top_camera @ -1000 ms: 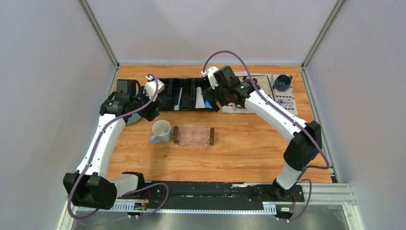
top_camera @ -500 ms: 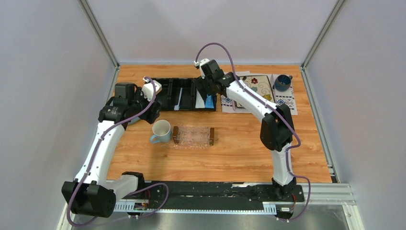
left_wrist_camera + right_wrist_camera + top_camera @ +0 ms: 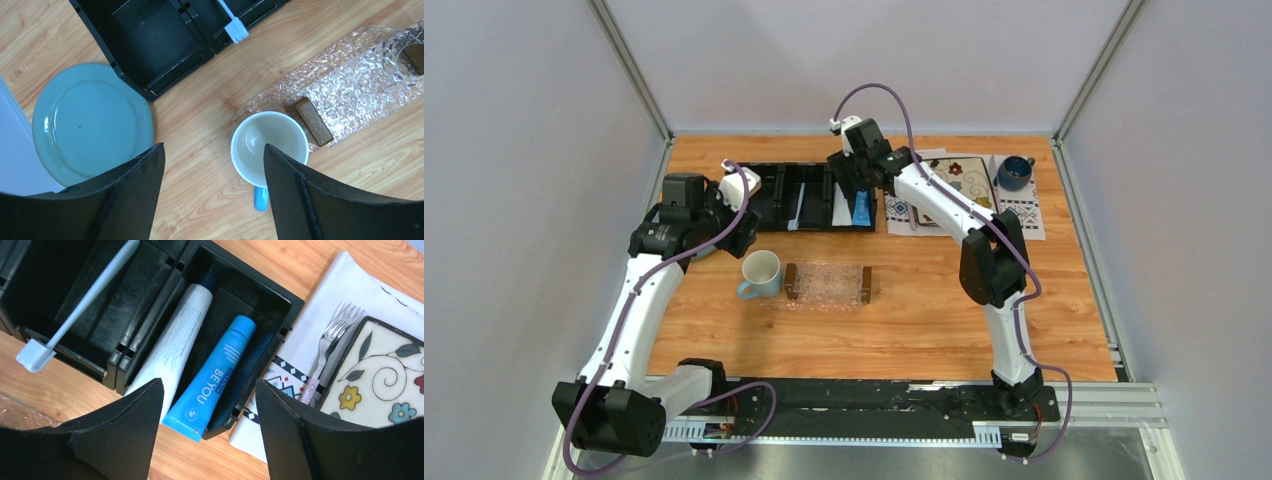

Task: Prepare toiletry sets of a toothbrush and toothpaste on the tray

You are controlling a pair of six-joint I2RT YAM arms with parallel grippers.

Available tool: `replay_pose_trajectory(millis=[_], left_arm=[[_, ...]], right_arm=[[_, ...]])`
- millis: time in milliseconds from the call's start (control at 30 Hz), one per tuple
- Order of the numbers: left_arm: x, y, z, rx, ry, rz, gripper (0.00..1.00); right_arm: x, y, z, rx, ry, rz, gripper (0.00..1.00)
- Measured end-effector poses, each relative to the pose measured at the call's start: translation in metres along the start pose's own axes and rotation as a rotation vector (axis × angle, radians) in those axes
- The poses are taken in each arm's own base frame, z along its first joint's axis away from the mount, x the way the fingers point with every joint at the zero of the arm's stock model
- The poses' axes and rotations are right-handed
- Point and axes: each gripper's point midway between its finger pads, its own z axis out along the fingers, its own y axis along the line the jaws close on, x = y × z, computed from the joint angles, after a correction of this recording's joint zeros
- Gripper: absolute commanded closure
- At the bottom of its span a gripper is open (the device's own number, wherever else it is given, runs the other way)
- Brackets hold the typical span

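The toothbrush (image 3: 799, 205) (image 3: 85, 297) lies slanted in the middle compartment of the black organizer (image 3: 776, 210); its white end (image 3: 235, 30) pokes over the near wall. A blue toothpaste tube (image 3: 217, 375) (image 3: 862, 210) and a white tube (image 3: 172, 345) lie side by side in the right compartment. My right gripper (image 3: 209, 382) (image 3: 849, 190) hovers open above the blue tube's flat end, touching nothing. The clear tray (image 3: 828, 283) (image 3: 360, 75) with brown end bars holds nothing. My left gripper (image 3: 212, 147) (image 3: 736, 228) hangs open over bare wood left of the tray.
A white mug (image 3: 761, 272) (image 3: 269, 147) with a blue handle stands against the tray's left bar. A teal plate (image 3: 92, 122) lies left of the organizer. A floral plate (image 3: 385, 375), a fork (image 3: 330, 345) and a dark blue mug (image 3: 1014, 172) sit on a placemat at the back right.
My right arm has swung left from beside the floral plate to above the organizer's right compartment, and its jaws have narrowed a little. The left gripper has opened wider and barely shifted.
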Motion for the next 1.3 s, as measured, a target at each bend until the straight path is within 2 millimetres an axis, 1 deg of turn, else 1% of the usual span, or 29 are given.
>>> replay_pose_trajectory(millis=[133,200,400,600,867,1100,1300], left_arm=[[-0.001,0.001,0.001,-0.002,-0.003,0.001,0.20],[0.000,0.000,0.002,-0.002,-0.002,0.001,0.20],[0.003,0.001,0.003,-0.007,0.005,0.000,0.21],[0.006,0.001,0.005,-0.006,0.011,0.002,0.21],[0.008,0.001,0.006,-0.006,0.013,0.002,0.21],[0.010,0.000,0.009,-0.004,0.017,0.000,0.21],[0.012,0.000,0.011,0.000,0.024,-0.002,0.21]], right_arm=[[-0.011,0.004,0.003,-0.016,-0.029,0.018,0.28],[-0.011,0.006,0.008,-0.023,-0.031,0.027,0.28],[0.001,0.012,0.028,-0.034,0.002,0.053,0.28],[0.010,0.016,0.042,-0.041,0.029,0.072,0.28],[0.008,0.021,0.050,-0.060,0.036,0.091,0.28],[0.025,0.024,0.060,-0.062,0.086,0.101,0.29],[0.029,0.024,0.063,-0.062,0.094,0.106,0.29]])
